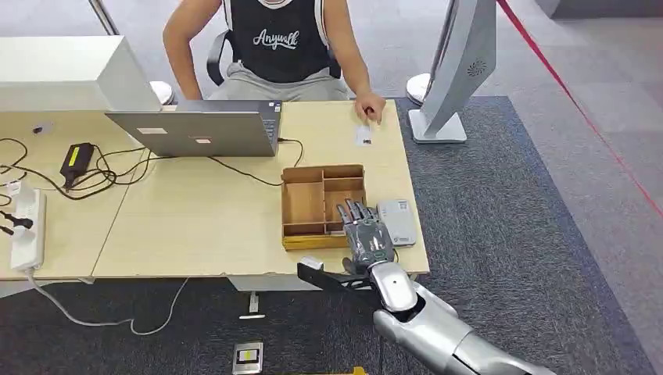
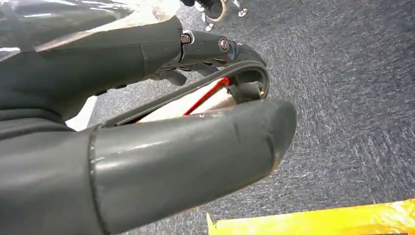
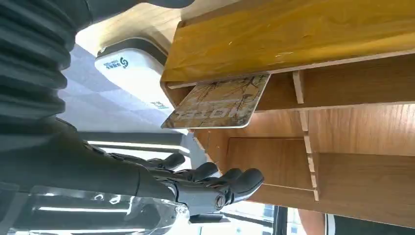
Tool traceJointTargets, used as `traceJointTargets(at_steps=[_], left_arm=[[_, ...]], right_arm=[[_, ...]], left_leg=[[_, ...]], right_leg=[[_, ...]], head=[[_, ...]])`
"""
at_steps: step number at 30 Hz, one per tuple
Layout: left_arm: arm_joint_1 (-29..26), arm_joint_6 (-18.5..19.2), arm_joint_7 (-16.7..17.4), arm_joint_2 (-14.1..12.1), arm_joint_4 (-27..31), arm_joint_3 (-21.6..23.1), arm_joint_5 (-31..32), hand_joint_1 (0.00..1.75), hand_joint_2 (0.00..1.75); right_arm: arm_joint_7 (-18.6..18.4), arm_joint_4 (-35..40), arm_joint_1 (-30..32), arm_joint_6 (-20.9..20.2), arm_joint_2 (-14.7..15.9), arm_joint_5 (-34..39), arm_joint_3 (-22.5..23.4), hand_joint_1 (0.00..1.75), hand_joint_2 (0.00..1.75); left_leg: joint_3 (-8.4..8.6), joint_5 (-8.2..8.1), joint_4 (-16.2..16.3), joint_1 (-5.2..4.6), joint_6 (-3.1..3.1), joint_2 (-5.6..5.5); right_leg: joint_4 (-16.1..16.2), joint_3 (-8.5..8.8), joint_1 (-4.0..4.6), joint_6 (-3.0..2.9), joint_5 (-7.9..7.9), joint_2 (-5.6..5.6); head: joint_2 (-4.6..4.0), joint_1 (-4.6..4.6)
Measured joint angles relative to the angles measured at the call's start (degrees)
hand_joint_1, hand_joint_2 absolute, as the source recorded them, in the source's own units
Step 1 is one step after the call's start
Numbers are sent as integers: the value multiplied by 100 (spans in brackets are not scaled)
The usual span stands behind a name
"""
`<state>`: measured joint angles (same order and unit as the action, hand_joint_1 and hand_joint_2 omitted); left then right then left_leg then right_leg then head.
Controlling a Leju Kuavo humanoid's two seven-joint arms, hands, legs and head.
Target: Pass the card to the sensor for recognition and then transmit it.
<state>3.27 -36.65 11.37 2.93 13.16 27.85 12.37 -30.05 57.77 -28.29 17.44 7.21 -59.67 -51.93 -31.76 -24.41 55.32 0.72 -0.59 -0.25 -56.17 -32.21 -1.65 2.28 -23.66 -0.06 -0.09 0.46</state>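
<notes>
In the lower centre of the head view, the right robot hand [image 1: 366, 231] hovered with fingers spread and empty over the wooden tray [image 1: 303, 205] on the bench [image 1: 195, 226]. The card [image 3: 218, 102] leaned in the tray's near compartment, beside the grey sensor [image 1: 397, 221]. The left robot hand [image 2: 147, 122] hung over carpet, open and empty.

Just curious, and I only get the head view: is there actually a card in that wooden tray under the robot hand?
Observer: Yes. The right wrist view shows a beige patterned card lettered HOTEL, leaning against a wall of the wooden divided tray and partly sticking out past its rim.
Operator: Is the hand holding it?
Observer: No. The right robot hand has its fingers stretched out, apart from the card, with nothing in them.
Operator: And the other one?
Observer: The left robot hand hangs over grey carpet.
</notes>
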Motion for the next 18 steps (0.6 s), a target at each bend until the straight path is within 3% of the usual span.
traceJointTargets(at_steps=[11,12,13,14,18], left_arm=[[1,-4,-37,0,0,9,-105,0,0],[1,-7,-42,0,0,9,-107,0,0],[2,-7,-42,0,0,11,-111,0,0],[1,-7,-42,0,2,11,-114,0,0],[2,-11,-44,0,2,48,-160,0,0]], right_arm=[[50,-116,-3,114,-52,39,98,5,175],[50,-131,-2,118,-59,42,107,87,175],[52,-146,-2,118,-66,42,118,157,175],[52,-157,-3,120,-68,44,125,175,175],[94,-210,-8,142,-92,57,138,175,175]], left_leg=[[0,0,0,0,0,0],[0,0,0,0,0,0],[0,0,0,0,0,0],[0,0,0,0,0,0],[0,0,0,0,0,0]], right_leg=[[0,0,0,0,0,0],[0,0,0,0,0,0],[0,0,0,0,0,0],[0,0,0,0,0,0],[0,0,0,0,0,0]], head=[[2,0],[0,0],[0,0],[0,0],[2,0]])
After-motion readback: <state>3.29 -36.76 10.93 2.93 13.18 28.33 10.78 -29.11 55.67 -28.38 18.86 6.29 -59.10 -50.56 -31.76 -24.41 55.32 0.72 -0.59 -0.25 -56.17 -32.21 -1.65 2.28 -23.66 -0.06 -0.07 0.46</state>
